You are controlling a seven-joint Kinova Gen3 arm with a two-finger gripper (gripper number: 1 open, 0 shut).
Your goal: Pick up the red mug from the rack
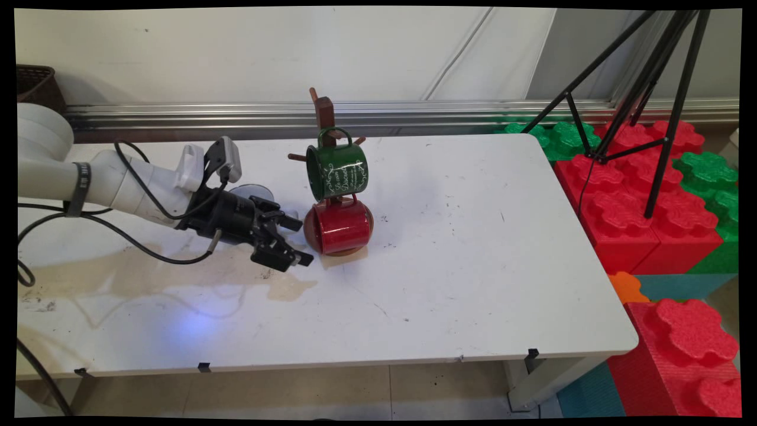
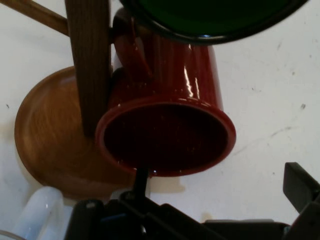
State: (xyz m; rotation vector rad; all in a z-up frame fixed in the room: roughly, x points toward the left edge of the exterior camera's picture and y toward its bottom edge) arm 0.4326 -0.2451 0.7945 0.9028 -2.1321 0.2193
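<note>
The glossy red enamel mug is hanging by its handle low on the wooden peg stand, under a green enamel mug, its mouth facing the black two-finger gripper hovering just beside, jaws spread wide and empty.

White arm reaching low from the left, slanting down, black gripper with fingers spread apart.
</note>
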